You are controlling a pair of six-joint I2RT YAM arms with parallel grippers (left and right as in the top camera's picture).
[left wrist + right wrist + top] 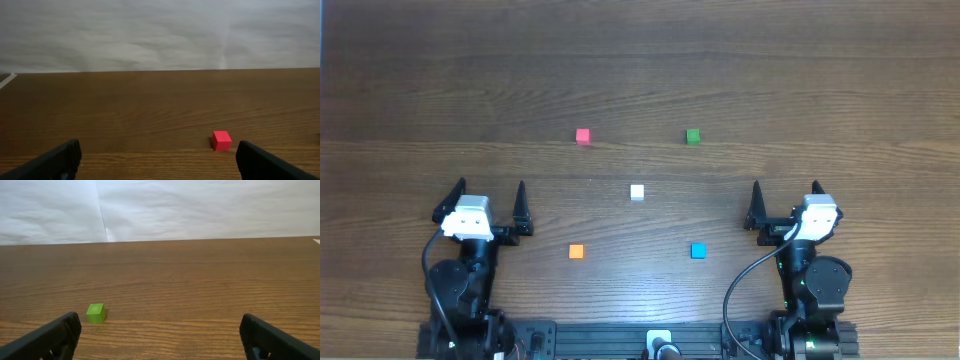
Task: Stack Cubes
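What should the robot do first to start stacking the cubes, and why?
Probably move the left gripper forward toward the red cube, which lies ahead and to the right of its open, empty fingers. Nothing is stacked yet.

Five cubes are set on the desk [640,60], well apart from each other. The far left cube [583,136] and the far right cube [693,136] are placed in a back row. The middle cube [637,192] is found between the others. The near left cube [576,252] and the near right cube [698,251] are laid in a front row, closest to the arm bases. The left gripper [489,192] is held left of the cubes, and the right gripper [786,192] right of them.
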